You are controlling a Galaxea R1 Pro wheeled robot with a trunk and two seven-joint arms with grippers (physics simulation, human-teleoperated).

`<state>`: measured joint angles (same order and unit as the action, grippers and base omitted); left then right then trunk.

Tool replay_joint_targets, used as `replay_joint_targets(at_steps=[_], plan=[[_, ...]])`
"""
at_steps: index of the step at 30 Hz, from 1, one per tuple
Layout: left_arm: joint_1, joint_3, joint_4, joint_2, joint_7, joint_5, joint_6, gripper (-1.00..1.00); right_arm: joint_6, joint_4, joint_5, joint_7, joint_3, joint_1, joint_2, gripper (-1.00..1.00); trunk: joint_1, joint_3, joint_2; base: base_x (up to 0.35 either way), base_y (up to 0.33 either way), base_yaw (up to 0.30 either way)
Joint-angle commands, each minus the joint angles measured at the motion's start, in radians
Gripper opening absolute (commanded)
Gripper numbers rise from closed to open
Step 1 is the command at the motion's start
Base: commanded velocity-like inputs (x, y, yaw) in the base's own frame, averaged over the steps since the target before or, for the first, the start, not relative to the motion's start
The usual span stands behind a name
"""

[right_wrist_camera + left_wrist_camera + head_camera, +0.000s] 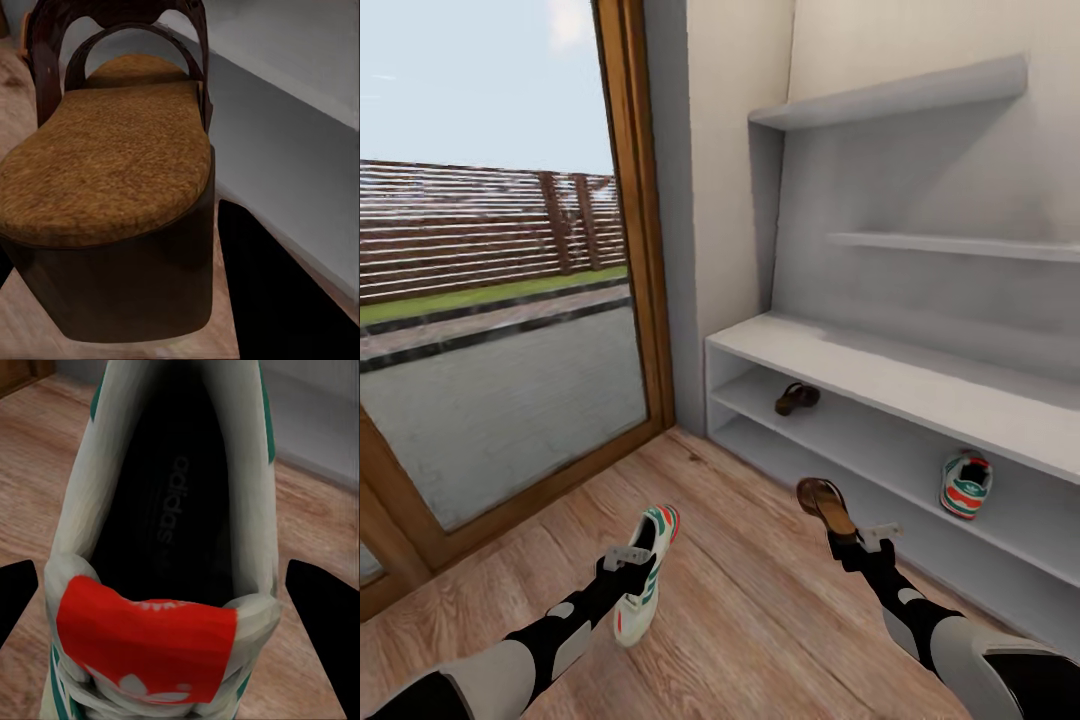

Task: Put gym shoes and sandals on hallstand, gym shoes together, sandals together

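Two shoes are held up, the gym shoe (646, 573) in the left hand (628, 560) and the sandal (827, 506) in the right hand (865, 545), and each should go on the shoe rack (880, 378) beside its mate.

Middle shelf (880, 440) open between sandal (797, 398) and sneaker (965, 485) — passable.

1 sneaker (965, 486) + 1 sandal (796, 398) on rack (880, 375) shelves (well apart)

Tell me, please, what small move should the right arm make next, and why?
Probably carry the sandal in the right gripper toward the upper open shelf, beside the other sandal lying there; the pair must end up adjacent on the hallstand.
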<state>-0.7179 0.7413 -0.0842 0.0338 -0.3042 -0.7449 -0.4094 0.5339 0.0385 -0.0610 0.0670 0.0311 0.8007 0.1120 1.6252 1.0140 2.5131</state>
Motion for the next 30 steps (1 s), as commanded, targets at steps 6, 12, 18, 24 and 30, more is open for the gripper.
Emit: replay_joint_targets(at_steps=[6,12,18,24,30], plan=[[0.000,0.000,0.000,0.000,0.000,0.001,0.000,-1.00,0.000,0.000,0.003,0.002,-0.001,0.000,0.000,-1.00,0.000,-0.003,0.000,0.029,0.064,-0.279],[0.000,0.000,0.000,0.000,0.000,0.001,0.000,-1.00,0.000,0.000,0.003,0.002,-0.001,0.000,0.000,-1.00,0.000,-0.004,0.000,0.208,0.227,-0.170],[0.000,0.000,0.000,0.000,0.000,0.001,0.000,-1.00,0.000,0.000,0.003,0.002,-0.001,0.000,0.000,-1.00,0.000,-0.001,0.000,0.267,0.274,-0.034],[0.000,0.000,0.000,0.000,-0.001,0.001,0.000,-1.00,0.000,0.000,0.003,0.001,-0.001,0.000,0.000,-1.00,0.000,0.002,0.000,0.279,0.284,-0.020],[0.000,0.000,0.000,0.000,0.000,0.001,0.000,-1.00,0.000,0.000,0.003,0.001,-0.001,0.000,0.000,-1.00,0.000,0.002,0.000,0.132,0.135,-0.217]])
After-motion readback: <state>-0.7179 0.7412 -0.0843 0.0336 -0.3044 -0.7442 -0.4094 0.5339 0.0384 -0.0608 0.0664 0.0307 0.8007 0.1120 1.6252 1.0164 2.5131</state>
